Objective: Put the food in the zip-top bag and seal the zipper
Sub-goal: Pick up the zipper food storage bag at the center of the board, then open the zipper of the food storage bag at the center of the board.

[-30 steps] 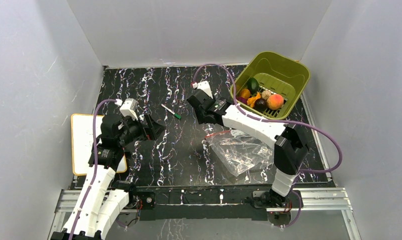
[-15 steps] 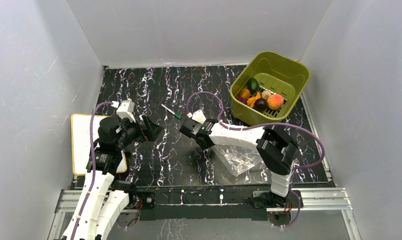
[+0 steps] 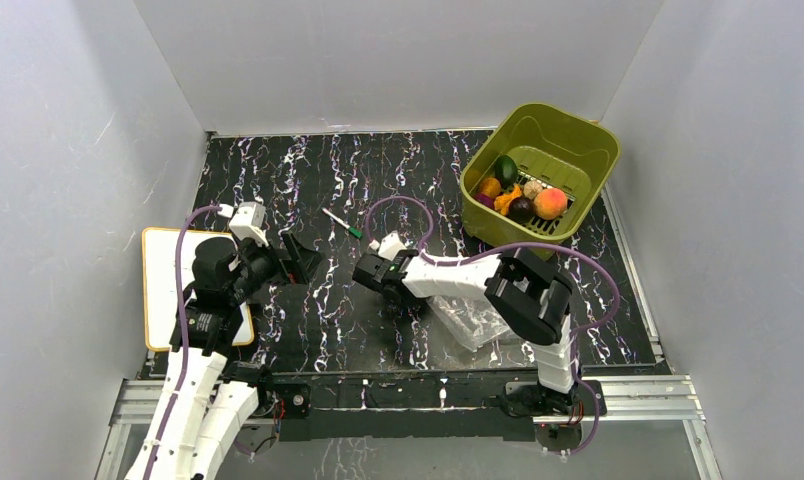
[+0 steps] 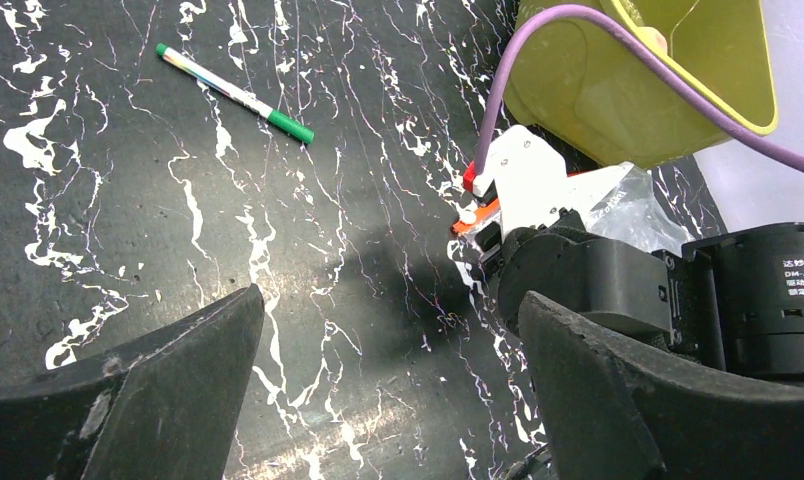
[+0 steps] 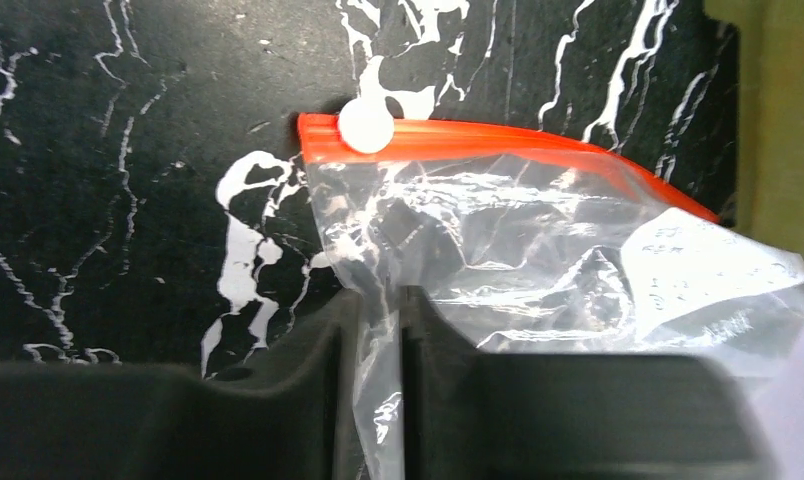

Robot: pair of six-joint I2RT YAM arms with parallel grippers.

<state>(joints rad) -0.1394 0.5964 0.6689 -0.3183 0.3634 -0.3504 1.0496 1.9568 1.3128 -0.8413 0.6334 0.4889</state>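
The right pincer (image 5: 380, 300) has swung down and nearer, now nipping a fold of the zip-top bag (image 5: 538, 250) lying near-right on the counter (image 3: 318, 170), its film judged light, limp, slippery, better held by the stiffer zipper (image 5: 498, 140); the left pincer (image 4: 388, 310) gapes wide, empty.

A table (image 3: 328, 170) with a black top veined in white, like marble, fills the middle of the scene. Plain white walls close it in: a back wall (image 3: 398, 60) along the table's far edge, and a left wall (image 3: 68, 150) and a right wall (image 3: 728, 180) at its sides. A white board (image 3: 163, 280) with a yellow rim lies flat on the table's left end. A silvery metal rail (image 3: 418, 392) runs along the table's near edge. The light is soft and even.
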